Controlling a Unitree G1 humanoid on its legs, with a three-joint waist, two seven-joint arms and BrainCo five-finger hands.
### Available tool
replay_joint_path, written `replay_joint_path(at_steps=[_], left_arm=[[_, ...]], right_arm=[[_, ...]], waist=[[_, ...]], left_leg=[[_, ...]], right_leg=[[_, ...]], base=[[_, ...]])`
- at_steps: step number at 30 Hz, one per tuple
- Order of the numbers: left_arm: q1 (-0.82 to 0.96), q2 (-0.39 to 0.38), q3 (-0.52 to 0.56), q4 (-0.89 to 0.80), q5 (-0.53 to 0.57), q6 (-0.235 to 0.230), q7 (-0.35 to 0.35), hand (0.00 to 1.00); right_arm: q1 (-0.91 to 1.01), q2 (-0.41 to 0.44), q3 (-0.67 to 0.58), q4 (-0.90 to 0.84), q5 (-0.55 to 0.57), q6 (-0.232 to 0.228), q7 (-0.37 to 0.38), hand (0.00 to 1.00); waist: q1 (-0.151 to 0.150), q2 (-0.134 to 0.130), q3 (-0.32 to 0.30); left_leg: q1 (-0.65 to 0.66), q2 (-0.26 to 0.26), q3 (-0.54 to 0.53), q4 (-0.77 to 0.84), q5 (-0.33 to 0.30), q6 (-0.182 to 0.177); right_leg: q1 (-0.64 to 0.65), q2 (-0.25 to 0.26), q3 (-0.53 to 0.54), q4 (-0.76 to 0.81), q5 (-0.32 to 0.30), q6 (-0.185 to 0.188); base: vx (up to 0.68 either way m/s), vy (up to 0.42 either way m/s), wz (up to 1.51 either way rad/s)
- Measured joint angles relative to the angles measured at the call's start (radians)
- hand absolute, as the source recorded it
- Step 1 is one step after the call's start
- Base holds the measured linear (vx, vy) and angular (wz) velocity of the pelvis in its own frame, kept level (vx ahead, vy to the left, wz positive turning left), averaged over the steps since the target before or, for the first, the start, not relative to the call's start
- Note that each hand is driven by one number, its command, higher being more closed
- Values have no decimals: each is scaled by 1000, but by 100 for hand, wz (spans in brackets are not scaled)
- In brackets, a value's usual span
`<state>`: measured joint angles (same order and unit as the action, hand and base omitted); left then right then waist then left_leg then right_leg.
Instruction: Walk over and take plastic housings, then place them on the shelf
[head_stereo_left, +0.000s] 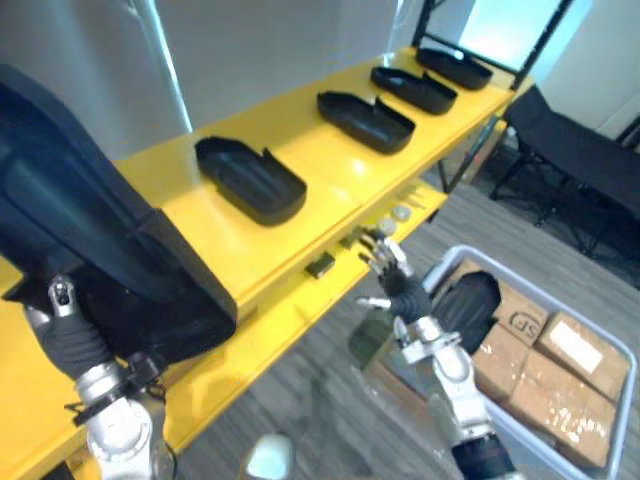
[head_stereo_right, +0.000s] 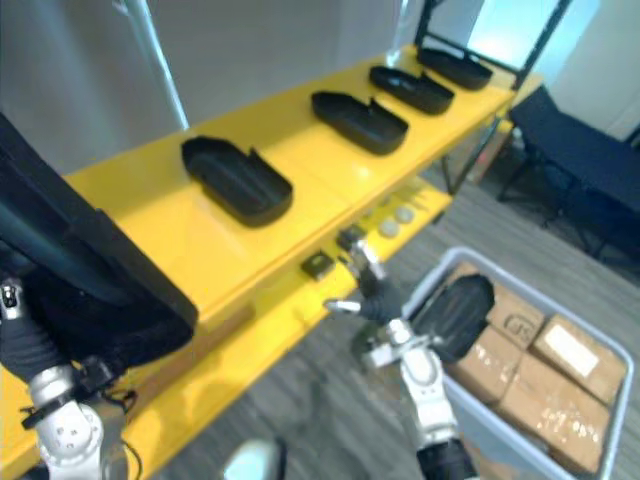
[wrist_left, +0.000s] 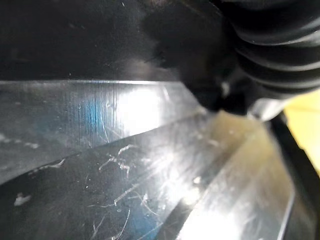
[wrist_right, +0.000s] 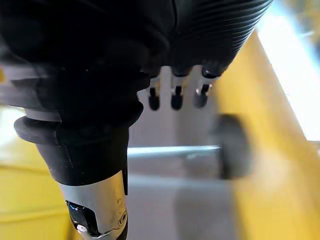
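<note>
At near left, a large black plastic housing (head_stereo_left: 90, 230) is carried over the yellow shelf (head_stereo_left: 320, 150) by the left hand (head_stereo_left: 68, 342); its grip cannot be told. Four more housings (head_stereo_left: 250, 178) are lined along the shelf. The right hand (head_stereo_left: 392, 275) is held spread near the bin (head_stereo_left: 545, 298).

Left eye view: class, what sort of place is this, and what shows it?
Probably a factory or warehouse work area: a long yellow shelf with black housings in a row, and a bin of cardboard boxes beside it.
</note>
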<state>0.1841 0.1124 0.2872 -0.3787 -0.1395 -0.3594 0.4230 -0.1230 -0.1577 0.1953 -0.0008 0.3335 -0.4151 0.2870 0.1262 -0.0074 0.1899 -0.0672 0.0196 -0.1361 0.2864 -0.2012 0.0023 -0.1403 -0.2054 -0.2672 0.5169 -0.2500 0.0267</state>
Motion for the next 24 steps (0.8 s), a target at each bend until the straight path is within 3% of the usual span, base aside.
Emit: replay_joint_path(at_steps=[2, 4, 5, 6, 7, 8, 9, 11, 13, 14, 17, 21, 24], left_arm=[[-43, -3, -13, 46, -10, 9, 7, 100], [-45, -7, -28, 95, -10, 29, 26, 100], [-39, -7, -33, 100, -10, 40, 30, 100], [-33, -26, -39, 118, -8, 42, 30, 100], [3, -68, -54, 123, -11, 58, 27, 100], [30, -93, -55, 123, -11, 67, 23, 100], [44, -106, -55, 123, -11, 73, 16, 100], [46, -128, -66, 120, -9, 79, -17, 100], [36, -128, -75, 105, -7, 79, -46, 100], [35, -122, -78, 90, -7, 79, -58, 100], [43, -115, -71, 62, -3, 102, -73, 100], [43, -60, -69, 62, 46, 146, -89, 100], [40, -24, -50, 62, 103, 166, -99, 100]], right_arm=[[-24, -8, -17, -29, 6, 2, -6, 0], [-61, -7, -20, -31, 16, 26, -6, 0], [-68, -7, -20, -32, 21, 33, -6, 0], [-74, -12, -20, -30, 34, 44, -6, 0], [-83, -41, -18, -28, 48, 67, -8, 0], [-87, -58, -16, -28, 60, 80, -8, 0], [-87, -65, -16, -29, 72, 89, -8, 0], [-84, -75, -43, -31, 101, 111, -31, 0], [-72, -74, -50, -40, 121, 111, -47, 0], [-72, -61, -49, -40, 123, 111, -56, 0], [-48, 6, -34, -73, 123, 102, -97, 0], [-25, 51, -37, -73, 123, 70, -157, 0], [29, 59, -61, -83, 120, 66, -210, 0]], waist=[[-12, 12, 2], [-23, 0, -6], [-28, -21, -18], [-30, -16, -27], [-23, 37, -38], [-22, 62, -45], [-23, 71, -50], [-34, 96, -66], [-35, 96, -67], [-23, 91, -66], [0, 55, -70], [-7, 20, -87], [-15, 19, -89]], left_leg=[[16, -4, -83, -7, -4, -19], [50, -9, -180, -15, -24, -61], [50, -18, -217, -16, -38, -86], [54, -12, -259, -20, -53, -111], [59, 41, -242, -27, -38, -134], [58, 76, -194, -53, -12, -147], [54, 92, -151, -71, 11, -147], [52, 126, 75, -129, 79, -151], [64, 129, 181, -165, 112, -126], [81, 127, 187, -212, 147, -133], [86, 97, 159, -243, 164, -124], [89, 62, 149, -260, 175, -108], [126, 50, 188, -284, 180, -101]], right_leg=[[-51, 25, 127, -94, 30, 47], [-63, 28, 230, -191, 85, 83], [-47, 21, 248, -213, 123, 75], [-31, 15, 220, -197, 168, 122], [6, 47, 151, -218, 162, 95], [40, 58, 101, -241, 164, 82], [59, 60, 69, -258, 165, 75], [148, 60, -61, -335, 177, 57], [190, 61, -132, -353, 177, 56], [201, 59, -150, -355, 177, 56], [232, 44, -174, -396, 182, 65], [248, 23, -176, -424, 190, 78], [249, 9, -140, -423, 195, 87]], base=[[261, -219, 141], [337, -492, 161], [271, -512, 173], [207, -423, 155], [242, -452, 132], [228, -388, 104], [194, -314, 120], [186, -275, 154], [88, -127, 120], [60, -54, 77], [43, 17, 38], [13, 56, 14], [-13, 48, -27]])
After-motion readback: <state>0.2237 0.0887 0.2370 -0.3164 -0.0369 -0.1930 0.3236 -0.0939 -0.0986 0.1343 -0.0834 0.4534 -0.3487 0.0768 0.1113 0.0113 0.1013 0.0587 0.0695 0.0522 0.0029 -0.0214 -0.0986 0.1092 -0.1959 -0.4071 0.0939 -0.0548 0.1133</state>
